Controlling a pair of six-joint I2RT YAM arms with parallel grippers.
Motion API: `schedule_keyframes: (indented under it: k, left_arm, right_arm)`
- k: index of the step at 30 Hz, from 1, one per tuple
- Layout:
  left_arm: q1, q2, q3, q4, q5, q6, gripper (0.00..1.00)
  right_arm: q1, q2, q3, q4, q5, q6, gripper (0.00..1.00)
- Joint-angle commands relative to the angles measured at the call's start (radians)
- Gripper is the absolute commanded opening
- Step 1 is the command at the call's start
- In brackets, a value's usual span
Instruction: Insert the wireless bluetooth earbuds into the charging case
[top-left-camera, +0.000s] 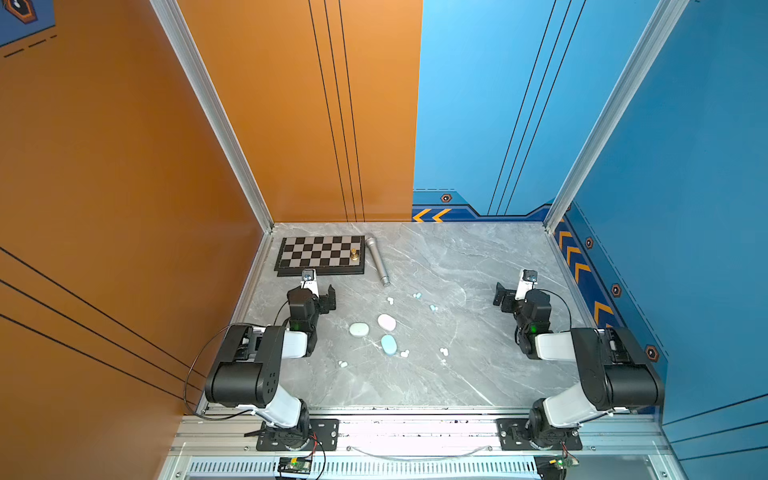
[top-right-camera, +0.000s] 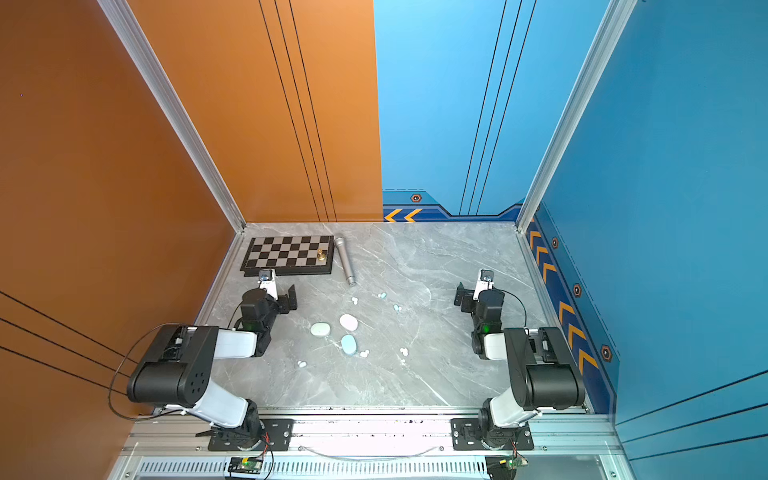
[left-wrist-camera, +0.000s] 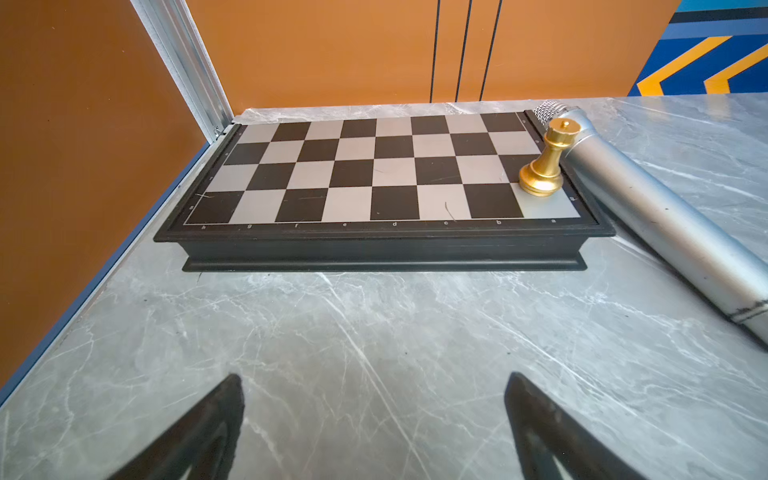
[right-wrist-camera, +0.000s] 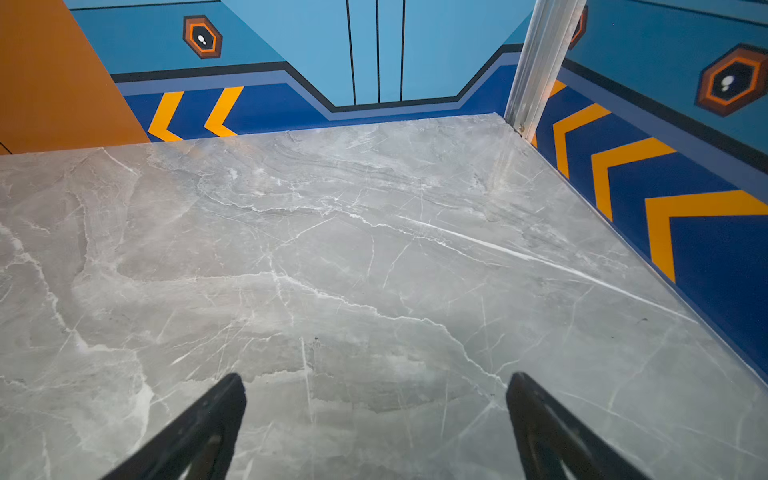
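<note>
- Right now, your left gripper (left-wrist-camera: 374, 382) hangs over the veined grey marble-look tabletop (left-wrist-camera: 374, 324), just short of the chessboard (left-wrist-camera: 374, 174). Its black tapered jaws are spread wide with nothing between them.
- Your right gripper (right-wrist-camera: 376, 380) is the same: jaws fully apart and empty, above bare tabletop.
- Between the two arms you have three smooth pebble-shaped ovals close together: a pale blue case (top-left-camera: 389, 345), a white case (top-left-camera: 387, 322) and a mint case (top-left-camera: 359, 329). Each looks shut.
- Around them lie the earbuds (top-left-camera: 417, 295), six tiny rounded bean shapes in white and pale blue-green, loose on the tabletop.
- Three sit beyond the cases, toward the tail of the microphone (top-left-camera: 378, 262).
- Three sit toward the tabletop's near edge, and one of these, a white earbud (top-left-camera: 404, 353), lies just beside the pale blue case.
- On the black-framed chessboard, with its matte silver and black squares, one shiny gold chess piece (left-wrist-camera: 544, 162) stands upright near a corner.
- That silver microphone, a cylinder with a mesh head, lies alongside the board's edge.
</note>
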Motion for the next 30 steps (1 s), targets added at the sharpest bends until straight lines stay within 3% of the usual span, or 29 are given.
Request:
schedule_keyframes:
  k: [1, 20, 24, 27, 29, 30]
  left_arm:
    - [-0.007, -0.003, -0.008, 0.013, -0.017, -0.001, 0.98]
    - [-0.004, -0.006, -0.007, 0.012, -0.015, -0.001, 0.98]
    - [-0.008, -0.080, 0.014, -0.080, 0.009, 0.018, 0.98]
    - [-0.016, -0.210, 0.050, -0.243, 0.024, 0.033, 0.98]
    - [-0.016, -0.297, 0.067, -0.301, 0.050, 0.035, 0.98]
    - [-0.013, -0.345, 0.084, -0.344, 0.068, 0.026, 0.98]
  right_arm:
    - [0.002, 0.004, 0.012, -0.019, -0.010, -0.014, 1.00]
    - [0.001, -0.002, 0.016, -0.031, -0.013, -0.014, 1.00]
    - [0.029, -0.131, 0.124, -0.330, 0.009, -0.041, 1.00]
    - [0.043, -0.254, 0.217, -0.510, -0.060, -0.051, 1.00]
    - [0.026, -0.325, 0.261, -0.546, -0.157, 0.047, 1.00]
    - [0.013, -0.351, 0.281, -0.538, -0.183, 0.182, 1.00]
